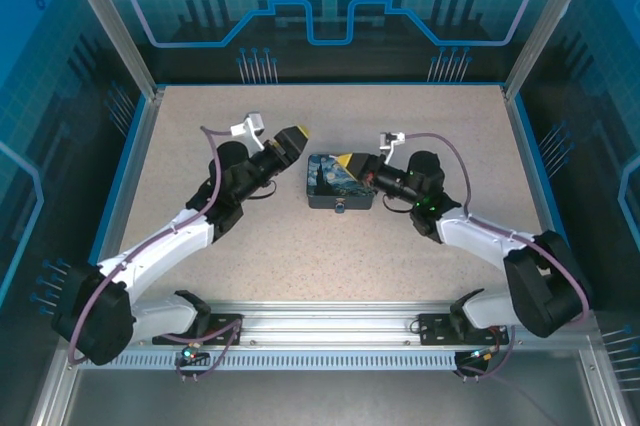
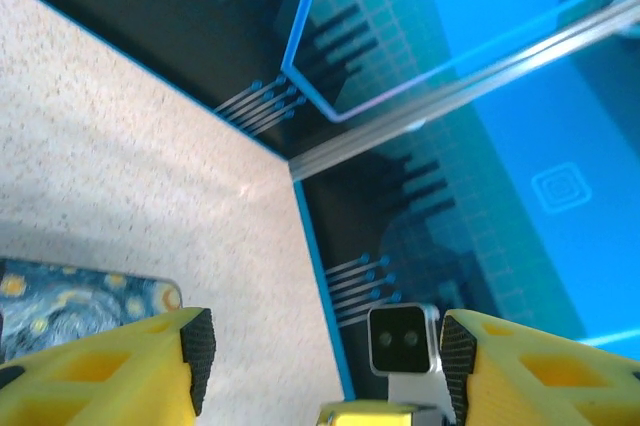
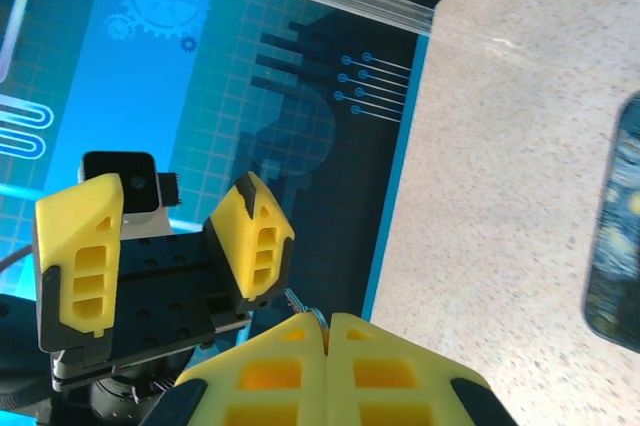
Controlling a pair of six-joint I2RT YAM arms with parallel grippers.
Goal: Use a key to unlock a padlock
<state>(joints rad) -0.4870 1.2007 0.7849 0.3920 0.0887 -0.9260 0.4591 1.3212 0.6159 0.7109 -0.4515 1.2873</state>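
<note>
Key point(image 3: 301, 302) pinched between closed right tool point(image 3: 325, 329) tips; left tool point(image 2: 325, 351) spread apart, facing it, near.

Night-sky-painted rectangular box point(image 1: 326, 186) flat at mid-counter, blue with yellow swirls. Speckled beige counter point(image 1: 430, 136), blue edging. Blue circuit-print panels point(image 1: 330, 6) on three sides. Aluminium posts point(image 1: 108, 21) at back corners. Slotted aluminium rail point(image 1: 330, 321) along near edge.
</note>
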